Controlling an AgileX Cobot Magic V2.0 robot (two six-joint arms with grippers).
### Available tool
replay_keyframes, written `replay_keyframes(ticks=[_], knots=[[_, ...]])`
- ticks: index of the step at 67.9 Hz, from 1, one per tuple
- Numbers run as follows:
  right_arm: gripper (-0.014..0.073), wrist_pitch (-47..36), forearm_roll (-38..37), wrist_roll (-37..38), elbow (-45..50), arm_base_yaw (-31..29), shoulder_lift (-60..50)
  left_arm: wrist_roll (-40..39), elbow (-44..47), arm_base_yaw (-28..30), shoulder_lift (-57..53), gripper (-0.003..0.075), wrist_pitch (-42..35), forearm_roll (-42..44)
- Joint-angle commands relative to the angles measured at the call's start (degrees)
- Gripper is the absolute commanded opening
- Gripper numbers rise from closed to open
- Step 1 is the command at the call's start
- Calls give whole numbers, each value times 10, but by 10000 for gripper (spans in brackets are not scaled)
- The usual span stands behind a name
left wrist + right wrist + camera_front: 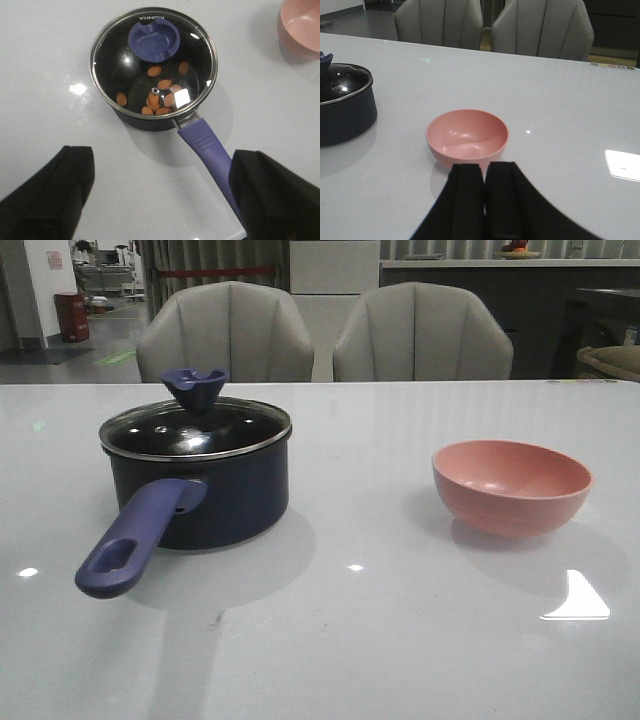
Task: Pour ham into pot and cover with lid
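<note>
The dark navy pot (200,495) stands on the left of the table with its purple-blue handle (140,538) pointing toward the front. The glass lid (195,427) with its dark blue knob (195,388) rests on the pot's rim. Through the glass I see several orange-pink ham chunks (159,99) on the pot's black bottom. My left gripper (162,192) hangs open above the table near the handle (210,155), holding nothing. My right gripper (484,172) is shut with nothing in it, just short of the pink bowl (467,136).
The pink bowl (511,485) stands empty on the right of the table. Two grey chairs (320,332) stand behind the far table edge. A bright light patch (577,602) lies on the white tabletop at the front right.
</note>
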Motion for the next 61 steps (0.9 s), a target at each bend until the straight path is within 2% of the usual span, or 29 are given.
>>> replay_keyframes(ticks=[1,27,40,44,45,46,47,49,57,58,61], knots=[[150,-45,1,-6,-15,0,6,1,61,2,-79,582,-90,-22],[150,-45,1,-6,-15,0,6,1,320,2,-370,582,-257,-36],[150,-45,1,-6,-15,0,6,1,400,2,-487,571,-270,-40],[150,-45,1,-6,-15,0,6,1,417,2,-511,515,-274,-40],[150,-45,1,-6,-15,0,6,1,423,2,-518,474,-280,-40],[150,-45,1,-6,-15,0,6,1,425,2,-520,474,-280,-40],[150,-45,1,-6,-15,0,6,1,428,2,-527,424,-288,-40],[150,-45,1,-6,-15,0,6,1,433,2,-530,384,-299,-40],[150,-45,1,-6,-15,0,6,1,451,2,-533,109,-339,-26],[150,-45,1,-6,-15,0,6,1,451,2,-533,95,-340,-25],[150,-45,1,-6,-15,0,6,1,451,2,-533,122,-340,-25]])
